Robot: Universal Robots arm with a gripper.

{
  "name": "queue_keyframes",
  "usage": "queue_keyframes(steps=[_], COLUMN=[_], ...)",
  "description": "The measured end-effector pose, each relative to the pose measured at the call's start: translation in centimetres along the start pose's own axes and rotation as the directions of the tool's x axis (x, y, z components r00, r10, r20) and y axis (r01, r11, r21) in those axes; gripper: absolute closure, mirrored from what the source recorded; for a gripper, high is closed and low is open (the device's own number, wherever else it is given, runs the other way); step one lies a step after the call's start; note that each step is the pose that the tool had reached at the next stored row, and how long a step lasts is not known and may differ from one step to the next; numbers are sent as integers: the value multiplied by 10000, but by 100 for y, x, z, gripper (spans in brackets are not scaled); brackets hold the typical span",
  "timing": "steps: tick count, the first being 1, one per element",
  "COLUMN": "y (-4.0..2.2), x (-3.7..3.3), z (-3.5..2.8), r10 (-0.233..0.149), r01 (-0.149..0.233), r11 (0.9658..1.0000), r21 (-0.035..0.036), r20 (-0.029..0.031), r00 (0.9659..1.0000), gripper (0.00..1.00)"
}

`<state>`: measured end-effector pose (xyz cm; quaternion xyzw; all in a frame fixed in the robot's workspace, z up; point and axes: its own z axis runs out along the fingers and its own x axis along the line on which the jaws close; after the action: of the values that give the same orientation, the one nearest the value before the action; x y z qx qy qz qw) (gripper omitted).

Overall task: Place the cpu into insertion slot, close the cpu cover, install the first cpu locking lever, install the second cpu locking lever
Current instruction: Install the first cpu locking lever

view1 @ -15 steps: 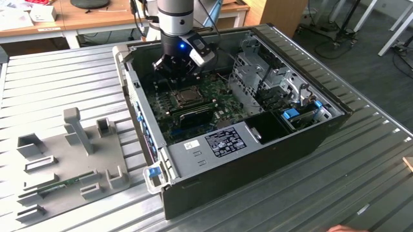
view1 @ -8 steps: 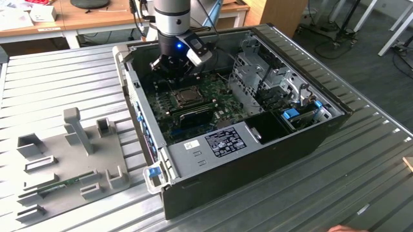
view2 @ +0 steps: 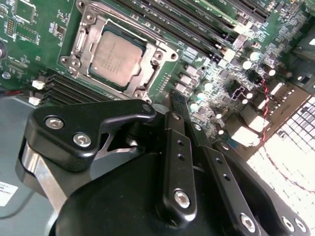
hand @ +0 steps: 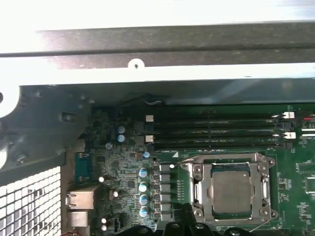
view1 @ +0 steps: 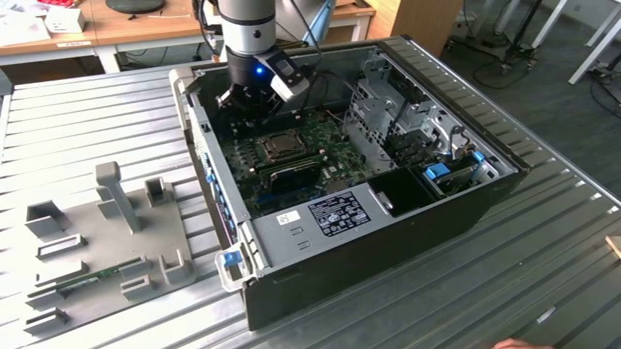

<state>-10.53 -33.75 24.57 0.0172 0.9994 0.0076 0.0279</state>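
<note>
**Pincer [view2: 178, 98] clenched empty beside the seated cpu**

Pincer tip hangs just beside the cpu [view2: 115, 56], which lies in the board [view2: 29, 29] with the cover [view2: 83, 44] flat around it. The case [view1: 466, 211] lies open-side up, probably so the arm reaches from above. A ribbed metal desk [view1: 97, 109] carries it; office floor lies beyond.

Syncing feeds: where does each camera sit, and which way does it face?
Exterior view: off the arm, looking down into the computer case; arm and end effector show.
First wrist view: on the arm, facing the cpu; end effector tip shows.
Second wrist view: on the arm, facing the cpu past the end effector.
The cpu shows in both wrist views.
</note>
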Motion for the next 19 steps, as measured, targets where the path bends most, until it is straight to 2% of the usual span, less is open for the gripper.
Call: queue_keyframes(steps=[19], y=[0], x=[11], z=[-34], r10=[1], r01=[-1], r11=[10000], r21=[1], r20=[1], r00=[10000], gripper=[90])
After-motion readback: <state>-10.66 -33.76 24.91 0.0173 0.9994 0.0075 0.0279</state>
